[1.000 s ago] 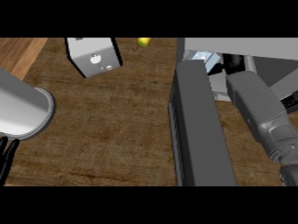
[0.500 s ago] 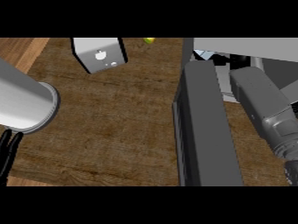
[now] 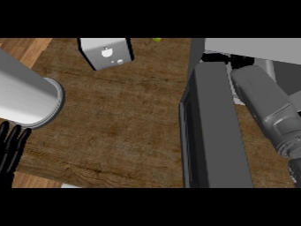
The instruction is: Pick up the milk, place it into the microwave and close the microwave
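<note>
The microwave's dark door (image 3: 212,132) stands open, seen edge-on down the right half of the head view. The grey microwave body (image 3: 263,48) lies behind it at the top right. My right forearm (image 3: 270,110) reaches up past the door into the opening. Only a black bit of my right hand (image 3: 216,57) shows above the door's top edge; the rest is hidden. I cannot make out the milk; the arm and door cover the cavity. My left hand (image 3: 3,152) rests open at the lower left edge, fingers up, beside a grey-white cylinder on the counter.
A grey box-shaped object (image 3: 107,53) with a white mark stands at the back of the wooden counter (image 3: 120,123). A small yellow thing (image 3: 156,39) peeks out behind it. The counter's front edge runs along the lower left.
My right forearm has pushed further up into the microwave. The left hand has risen more into view at the lower left. The grey box and door sit further right in the view.
</note>
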Controlling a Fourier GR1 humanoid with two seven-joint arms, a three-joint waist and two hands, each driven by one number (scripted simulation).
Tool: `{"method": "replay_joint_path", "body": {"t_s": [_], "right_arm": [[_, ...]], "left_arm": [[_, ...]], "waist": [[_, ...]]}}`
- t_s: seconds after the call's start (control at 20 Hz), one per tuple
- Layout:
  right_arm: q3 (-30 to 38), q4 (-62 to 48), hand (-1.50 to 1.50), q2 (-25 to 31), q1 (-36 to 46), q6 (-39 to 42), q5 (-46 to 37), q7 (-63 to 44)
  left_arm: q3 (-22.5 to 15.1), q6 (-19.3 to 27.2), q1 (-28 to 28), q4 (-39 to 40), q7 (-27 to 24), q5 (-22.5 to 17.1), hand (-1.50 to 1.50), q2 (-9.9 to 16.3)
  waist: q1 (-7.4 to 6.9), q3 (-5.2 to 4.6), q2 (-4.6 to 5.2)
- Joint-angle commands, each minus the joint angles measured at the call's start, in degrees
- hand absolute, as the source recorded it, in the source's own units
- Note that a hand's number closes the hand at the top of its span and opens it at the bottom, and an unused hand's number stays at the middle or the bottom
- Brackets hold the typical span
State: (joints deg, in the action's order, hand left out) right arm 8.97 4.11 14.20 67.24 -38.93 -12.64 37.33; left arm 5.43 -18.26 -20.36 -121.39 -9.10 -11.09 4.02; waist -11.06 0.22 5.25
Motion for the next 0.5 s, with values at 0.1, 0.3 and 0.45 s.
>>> {"method": "replay_joint_path", "body": {"t_s": [0.1,0.3,0.45], "right_arm": [[2.5,-0.4,-1.5,-2.2,0.8,7.8,2.6,-1.0],[2.8,-0.8,-1.5,-2.8,1.3,10.9,2.7,-1.4],[3.7,-0.7,-1.5,-2.1,0.9,12.5,3.4,-1.3]], "left_arm": [[-1.0,0.4,1.7,0.9,0.4,1.3,-1.5,-0.1],[-2.3,-0.1,1.5,1.4,0.0,1.9,-1.5,-0.4],[-1.9,-0.4,2.3,1.8,-0.4,2.1,-1.5,0.1]], "waist": [[0.25,0.26,-0.01],[-0.33,0.2,-0.13],[0.5,0.16,-0.49]]}}
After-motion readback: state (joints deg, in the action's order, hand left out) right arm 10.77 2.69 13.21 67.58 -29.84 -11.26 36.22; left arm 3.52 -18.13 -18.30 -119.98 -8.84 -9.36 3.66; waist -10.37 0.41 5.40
